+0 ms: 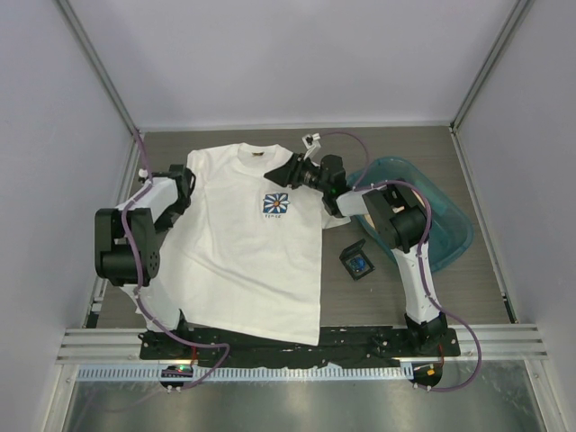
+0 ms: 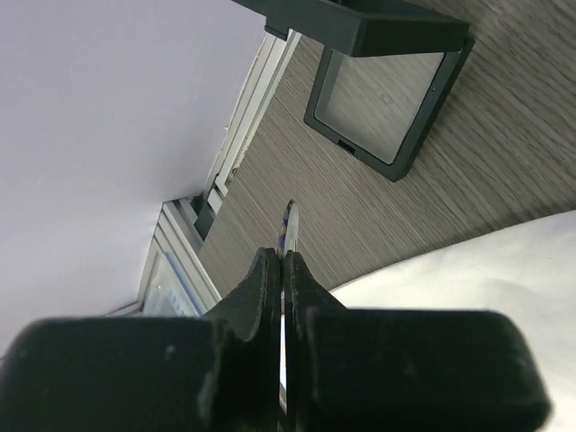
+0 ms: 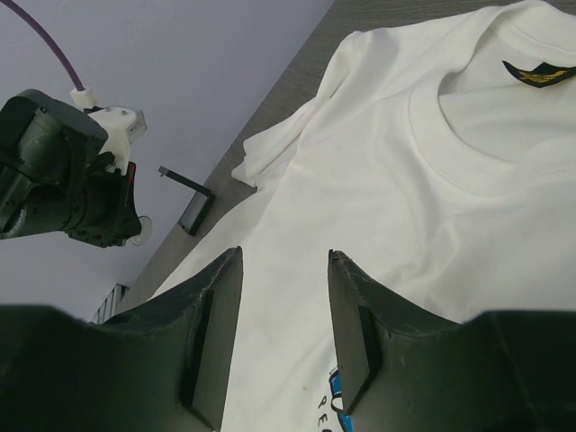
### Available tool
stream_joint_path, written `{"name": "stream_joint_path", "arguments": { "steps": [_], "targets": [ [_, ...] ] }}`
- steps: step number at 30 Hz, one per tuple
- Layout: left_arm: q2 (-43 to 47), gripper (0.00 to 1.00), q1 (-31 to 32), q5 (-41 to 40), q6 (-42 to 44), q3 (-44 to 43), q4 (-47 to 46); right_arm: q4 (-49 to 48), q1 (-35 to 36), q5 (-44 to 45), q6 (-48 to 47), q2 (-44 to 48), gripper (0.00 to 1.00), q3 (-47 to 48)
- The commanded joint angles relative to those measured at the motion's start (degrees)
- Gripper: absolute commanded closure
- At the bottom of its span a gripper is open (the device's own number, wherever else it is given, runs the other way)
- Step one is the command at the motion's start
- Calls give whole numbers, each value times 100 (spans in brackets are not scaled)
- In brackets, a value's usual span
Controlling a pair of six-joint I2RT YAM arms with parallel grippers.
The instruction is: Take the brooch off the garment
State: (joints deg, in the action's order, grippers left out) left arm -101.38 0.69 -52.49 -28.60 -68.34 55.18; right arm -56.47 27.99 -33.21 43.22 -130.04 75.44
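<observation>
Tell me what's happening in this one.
The left gripper is shut on a thin bluish piece seen edge-on, likely the brooch. It is held over the table, beside the white T-shirt and near a black frame box. The right gripper hangs open above the shirt's chest. The brooch looks already off the shirt.

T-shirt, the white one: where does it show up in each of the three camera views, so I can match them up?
Top external: the white T-shirt lies flat mid-table, between the two arms.
Left wrist: only a white edge of it shows, at lower right.
Right wrist: it spreads across the right side of the picture.
Shared landmark: the grey wood-grain table under it.
</observation>
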Motion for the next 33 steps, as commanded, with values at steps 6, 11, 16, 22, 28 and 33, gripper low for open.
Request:
{"name": "stream_joint_path", "arguments": {
  "steps": [6, 11, 16, 22, 28, 33],
  "targets": [
    [-206, 100, -280, -367, -32, -294, -201, -435, 40, -142, -33, 57, 52, 155],
    [-540, 100, -359, -384, 187, -584, -331, -505, 40, -221, -7, 75, 53, 138],
    [-751, 100, -359, -683, 513, -593, -727, -567, 40, -274, 63, 66, 55, 155],
    [-1050, 100, -368, -736, 689, -602, -947, -585, 31, -317, 81, 66, 56, 147],
    [-1129, 100, -376, -517, 1013, -558, -1202, -664, 40, -370, 134, 49, 57, 164],
    [-1182, 100, -368, -455, 1269, -452, -1484, -716, 31, -388, 186, 40, 57, 147]
  ]
}}
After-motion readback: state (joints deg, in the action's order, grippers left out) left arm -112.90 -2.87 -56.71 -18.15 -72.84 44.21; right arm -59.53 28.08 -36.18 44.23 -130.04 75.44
